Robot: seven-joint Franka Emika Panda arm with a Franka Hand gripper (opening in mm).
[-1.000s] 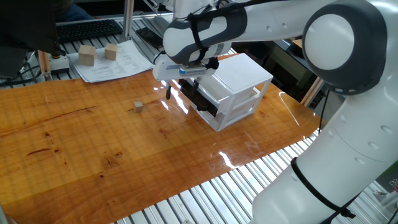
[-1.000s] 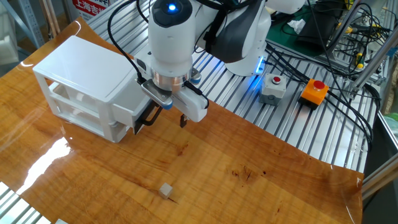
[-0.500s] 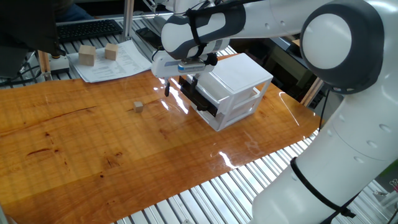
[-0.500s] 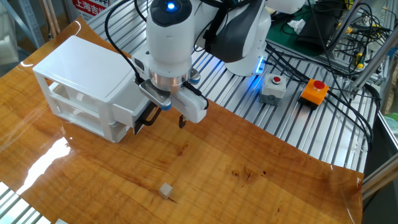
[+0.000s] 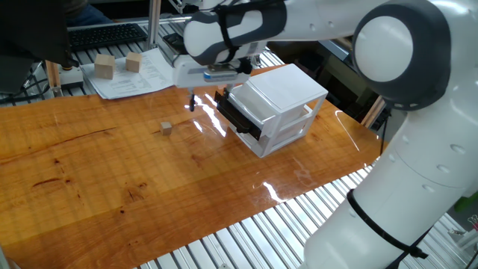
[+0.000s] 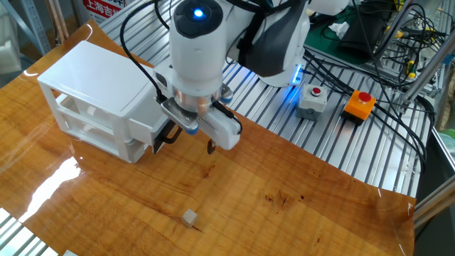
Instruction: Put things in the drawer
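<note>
One tiny wooden cube [image 5: 166, 128] lies alone on the table [image 5: 89, 172], left of the gripper [image 5: 193, 102]. Farther left at the far edge, two larger wooden blocks [image 5: 104, 67] rest on papers [image 5: 138, 76]. Rightward, one white two-drawer cabinet [image 5: 280, 104] shows its black-fronted drawer [image 5: 237, 118] pulled open. Both fingertips show, and the jaws are wide open. The gripper has shifted left since earlier.

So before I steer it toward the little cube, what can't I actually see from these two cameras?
- Gripper: in one view only one dark fingertip shows clearly; the hand body hides the rest, but the other view shows both fingers, spread open.
- Upper black-fronted drawer: its inside shows only partly in one view; the arm covers it in the other fixed view.
- Tiny cube: too small to make out fine detail in either view.
- Lower drawer: its front is hidden behind the upper one.
</note>
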